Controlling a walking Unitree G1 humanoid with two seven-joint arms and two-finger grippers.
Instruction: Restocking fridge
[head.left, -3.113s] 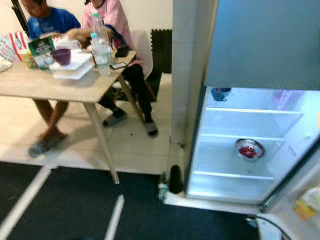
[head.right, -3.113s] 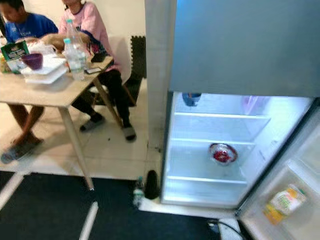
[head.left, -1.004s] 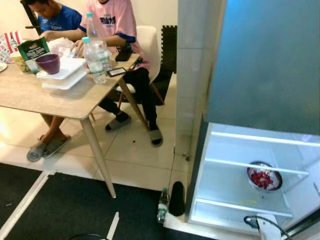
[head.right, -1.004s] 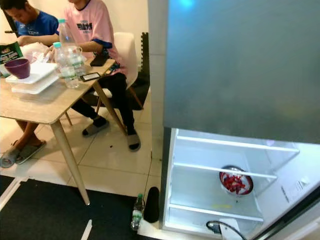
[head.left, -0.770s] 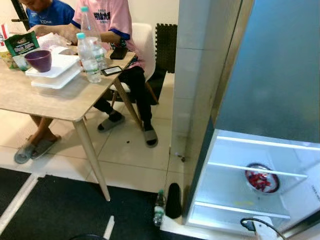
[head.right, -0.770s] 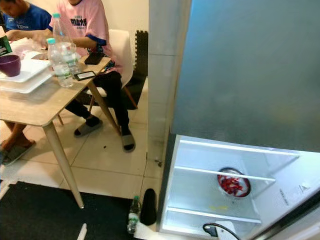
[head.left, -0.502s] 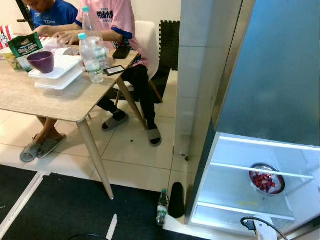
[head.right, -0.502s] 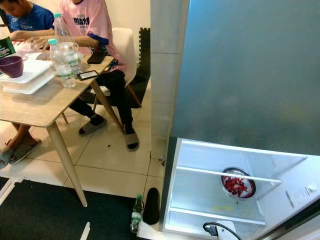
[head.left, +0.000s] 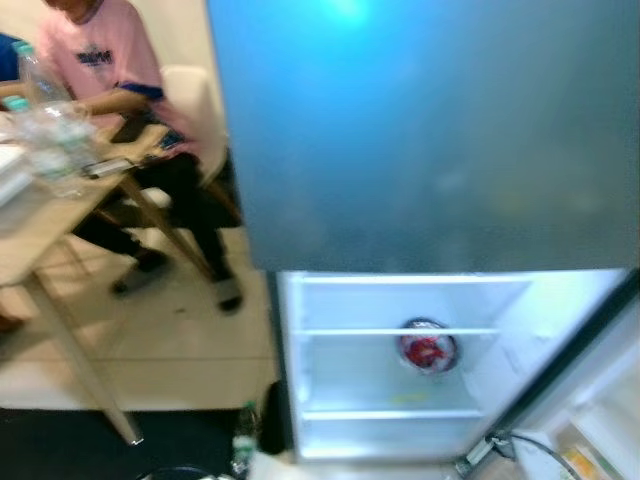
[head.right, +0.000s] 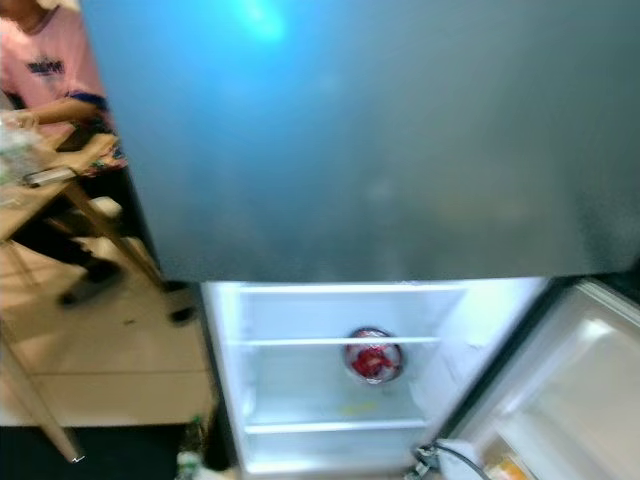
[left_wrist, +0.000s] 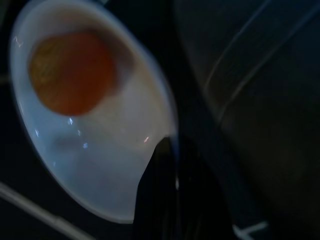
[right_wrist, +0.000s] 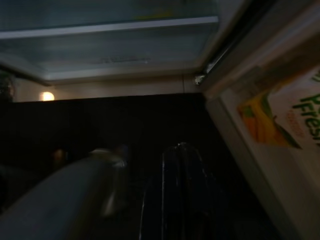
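On the far left a person (head.left: 95, 60) in a pink shirt sits at a wooden table (head.left: 35, 240) with a water bottle (head.left: 50, 140) on it; this part is blurred. A small bottle (head.left: 243, 445) stands on the floor by the fridge's lower left corner. The fridge (head.left: 420, 130) takes the middle, its grey upper door closed and the lower compartment lit and open. A steel bowl (head.left: 428, 346) of red food sits on the lowest shelf (head.left: 350, 332), toward the right. The lower door (head.right: 560, 400) swings out to the right, with a yellow-green carton (right_wrist: 280, 112) in its rack. In the left wrist view the left gripper (left_wrist: 172, 170) is clamped on the rim of a white plate (left_wrist: 105, 165) carrying an orange (left_wrist: 70, 72). The right gripper (right_wrist: 180, 195) hangs low over the dark floor near the door's foot; I cannot tell whether its fingers are apart or together
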